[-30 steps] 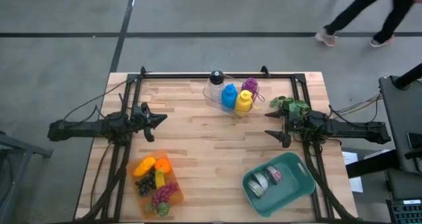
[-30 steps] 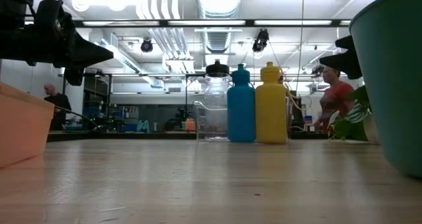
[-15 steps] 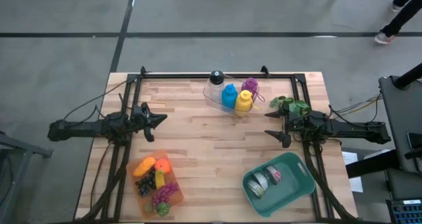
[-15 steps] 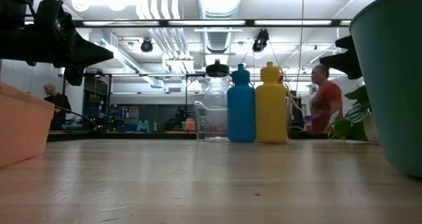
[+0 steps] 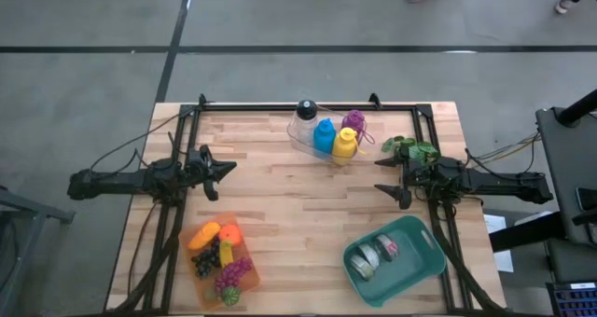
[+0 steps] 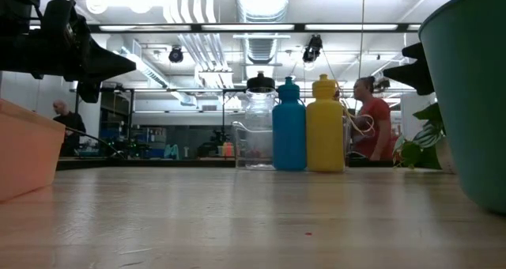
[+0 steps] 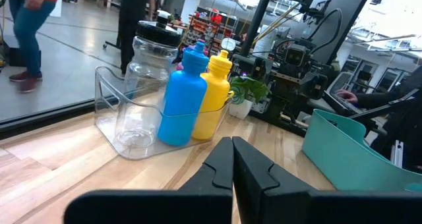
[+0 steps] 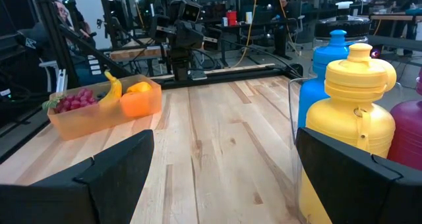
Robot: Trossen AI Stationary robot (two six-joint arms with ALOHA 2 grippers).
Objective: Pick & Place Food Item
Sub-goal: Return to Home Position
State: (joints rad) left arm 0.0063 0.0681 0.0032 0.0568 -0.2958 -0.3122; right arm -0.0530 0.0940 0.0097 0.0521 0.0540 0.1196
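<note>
- The wooden counter (image 5: 298,214) stands on a grey floor (image 5: 93,75) marked with dark lines. The low view looks into a workshop with ceiling lights behind it.
- Your left gripper (image 7: 232,159) hangs above the counter's left side, pointing toward the middle. Its fingers are pressed together with nothing between them.
- Your right gripper (image 5: 390,182) hangs above the right side, facing inward. Its fingers are spread wide apart and hold nothing.
- The green bin (image 5: 430,249) sits at the near right corner, well apart from both grippers.
- The cans (image 5: 385,246) lie inside the bin. You cannot tell their colours or count them with certainty.
- An orange tray (image 8: 86,122) rests at the near left of the counter. It holds fruit (image 5: 224,256): grapes, a banana and an orange.
- At the far middle, a clear holder (image 7: 105,102) carries a jar (image 5: 305,121) with a black lid, a blue bottle (image 5: 324,135) and a yellow bottle (image 5: 344,145), all upright and side by side.
- A purple bottle (image 5: 353,122) stands just beside the yellow one, on its far side.
- A small green plant (image 5: 410,149) sits near the right gripper, toward the far right edge.
- In the low view a person (image 6: 373,123) in a red top shows in the room beyond the yellow bottle.
</note>
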